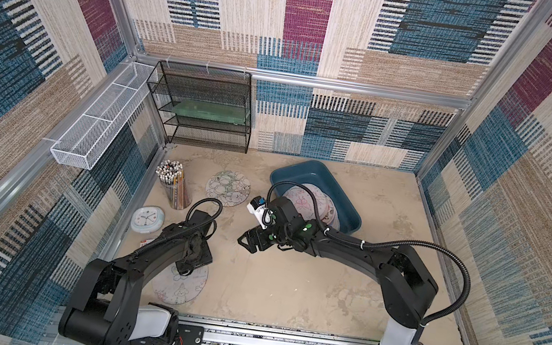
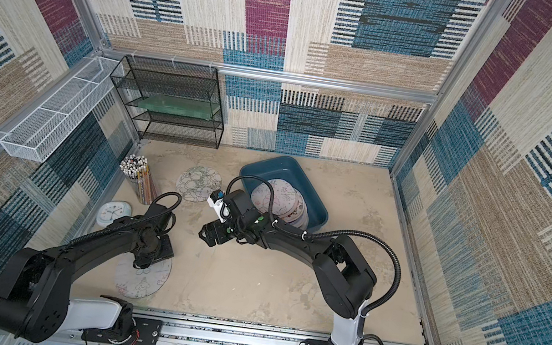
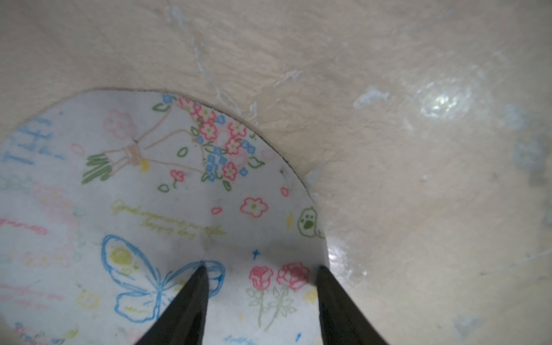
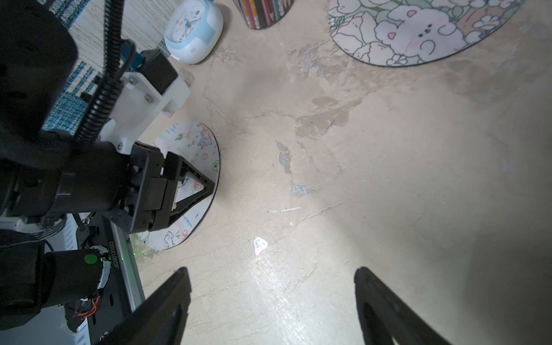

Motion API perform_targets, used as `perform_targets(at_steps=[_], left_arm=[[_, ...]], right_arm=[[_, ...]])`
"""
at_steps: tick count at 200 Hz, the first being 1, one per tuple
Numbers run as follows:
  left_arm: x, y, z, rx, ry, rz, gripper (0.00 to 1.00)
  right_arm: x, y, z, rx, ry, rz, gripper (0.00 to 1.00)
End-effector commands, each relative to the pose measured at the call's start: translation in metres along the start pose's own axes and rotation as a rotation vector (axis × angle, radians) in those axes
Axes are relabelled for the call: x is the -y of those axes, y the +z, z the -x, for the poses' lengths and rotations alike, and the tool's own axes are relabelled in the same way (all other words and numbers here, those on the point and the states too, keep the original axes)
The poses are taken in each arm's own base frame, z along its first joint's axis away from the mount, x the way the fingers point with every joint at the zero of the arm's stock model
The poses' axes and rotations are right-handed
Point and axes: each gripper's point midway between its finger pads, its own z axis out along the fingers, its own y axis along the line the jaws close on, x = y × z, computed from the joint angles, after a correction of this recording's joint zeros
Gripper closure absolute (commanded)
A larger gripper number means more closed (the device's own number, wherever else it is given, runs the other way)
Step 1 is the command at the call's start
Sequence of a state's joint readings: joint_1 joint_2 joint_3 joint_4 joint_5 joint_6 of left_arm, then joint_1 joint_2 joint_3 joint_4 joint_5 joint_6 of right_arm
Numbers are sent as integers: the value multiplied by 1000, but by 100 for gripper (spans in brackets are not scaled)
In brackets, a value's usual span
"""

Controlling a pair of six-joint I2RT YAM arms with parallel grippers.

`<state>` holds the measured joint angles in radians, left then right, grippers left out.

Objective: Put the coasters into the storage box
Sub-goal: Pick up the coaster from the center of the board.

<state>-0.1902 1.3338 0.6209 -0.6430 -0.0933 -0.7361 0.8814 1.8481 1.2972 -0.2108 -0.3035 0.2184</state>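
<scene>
In a top view: box (image 1: 304,172) near the far edge of the table (image 1: 285,295) holds stacked mats (image 1: 311,198), partly hidden by the right arm (image 1: 348,252).
Left wrist: left tool (image 3: 261,268) apart, tips on floral mat (image 3: 149,194); script (image 3: 167,221) unreadable.
Right wrist: right tool (image 4: 271,271) apart above bare table; label (image 4: 112,255) reads JG260131023.

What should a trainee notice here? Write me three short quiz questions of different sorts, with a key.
1. True or false: the right gripper holds a coaster.
2. How many coasters lie on the table outside the storage box?
3. The left gripper is on: A the clock, B the butterfly coaster, C the pencil cup.
Key: 1 false, it is open and empty. 2 two: the bunny coaster and the butterfly coaster. 3 B.
</scene>
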Motion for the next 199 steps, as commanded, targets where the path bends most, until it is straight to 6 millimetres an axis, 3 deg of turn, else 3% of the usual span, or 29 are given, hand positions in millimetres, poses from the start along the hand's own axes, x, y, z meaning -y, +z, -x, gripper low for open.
perform_targets(at_steps=[1,32,85,101,142,162,199], left_arm=[[14,6,0,-22,-1,-60,39],[18,5,4,-15,-6,-68,29],[16,13,-2,-75,20,-27,33],[17,13,-4,-83,23,-30,40],[18,12,-3,-74,18,-38,72],[20,10,-1,-66,20,-44,76],[37,-1,8,-34,34,-106,93]], right_arm=[[1,-8,13,53,-21,1,12],[3,-7,11,50,-16,11,12],[5,-7,8,49,-15,19,12],[7,-9,9,58,-14,19,12],[13,-11,8,59,-4,19,12],[16,-10,6,54,0,18,12],[16,-4,0,37,7,28,12]])
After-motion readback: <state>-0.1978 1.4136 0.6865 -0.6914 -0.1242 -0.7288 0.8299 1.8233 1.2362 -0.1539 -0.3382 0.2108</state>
